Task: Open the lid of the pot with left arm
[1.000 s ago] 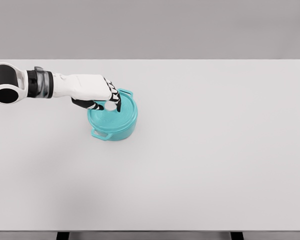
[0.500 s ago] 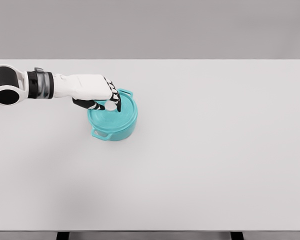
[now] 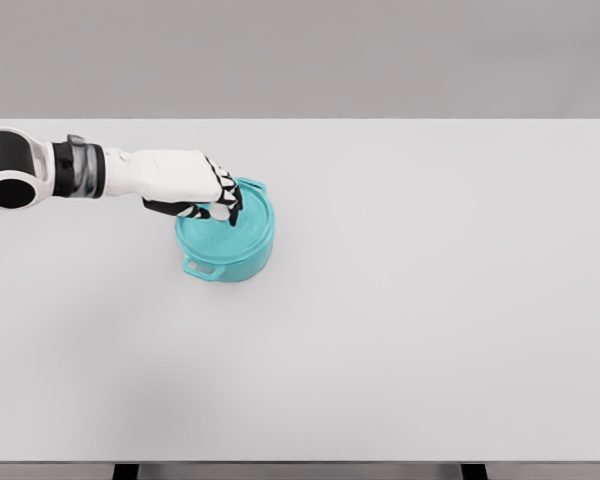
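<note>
A teal pot (image 3: 230,258) with two side handles stands on the white table (image 3: 410,300), left of centre. Its teal lid (image 3: 242,228) lies on top, with a pale knob at the middle. My left hand (image 3: 216,208) reaches in from the left and hangs over the lid, its fingers curled around the knob, which they now mostly hide. The lid looks seated on the pot. The right arm does not show.
The table's far edge runs along the top against a grey wall. Its front edge lies near the bottom of the picture.
The left hand has closed tighter on the knob, which showed between the fingers before. The arm has shifted slightly to the left. Pot and lid stay in place.
</note>
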Robot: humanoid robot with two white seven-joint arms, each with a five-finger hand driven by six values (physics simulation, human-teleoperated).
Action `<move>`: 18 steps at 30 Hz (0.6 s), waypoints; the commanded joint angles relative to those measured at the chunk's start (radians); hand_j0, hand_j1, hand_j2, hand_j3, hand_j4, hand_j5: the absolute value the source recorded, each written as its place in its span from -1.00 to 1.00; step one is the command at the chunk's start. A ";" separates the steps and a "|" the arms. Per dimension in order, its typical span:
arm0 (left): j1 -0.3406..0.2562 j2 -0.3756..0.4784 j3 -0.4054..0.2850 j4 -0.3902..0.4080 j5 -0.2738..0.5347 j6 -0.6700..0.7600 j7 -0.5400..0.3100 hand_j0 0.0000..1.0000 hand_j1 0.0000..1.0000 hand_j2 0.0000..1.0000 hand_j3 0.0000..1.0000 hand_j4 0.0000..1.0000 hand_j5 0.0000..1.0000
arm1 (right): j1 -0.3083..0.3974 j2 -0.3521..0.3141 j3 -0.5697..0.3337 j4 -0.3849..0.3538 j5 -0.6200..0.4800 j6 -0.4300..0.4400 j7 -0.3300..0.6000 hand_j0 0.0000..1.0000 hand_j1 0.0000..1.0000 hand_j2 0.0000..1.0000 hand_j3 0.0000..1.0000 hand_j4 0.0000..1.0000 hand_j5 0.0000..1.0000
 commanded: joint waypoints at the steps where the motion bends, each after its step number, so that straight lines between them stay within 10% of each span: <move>1: 0.000 0.006 -0.001 0.000 0.004 -0.005 -0.004 0.08 0.08 0.08 0.08 0.08 0.08 | 0.000 0.000 0.000 0.000 0.000 0.000 0.000 1.00 1.00 1.00 1.00 1.00 1.00; 18: -0.003 0.197 0.019 0.014 0.071 -0.005 -0.004 0.08 0.08 0.08 0.08 0.08 0.08 | 0.000 0.000 0.000 0.000 0.000 0.000 0.000 1.00 1.00 1.00 1.00 1.00 1.00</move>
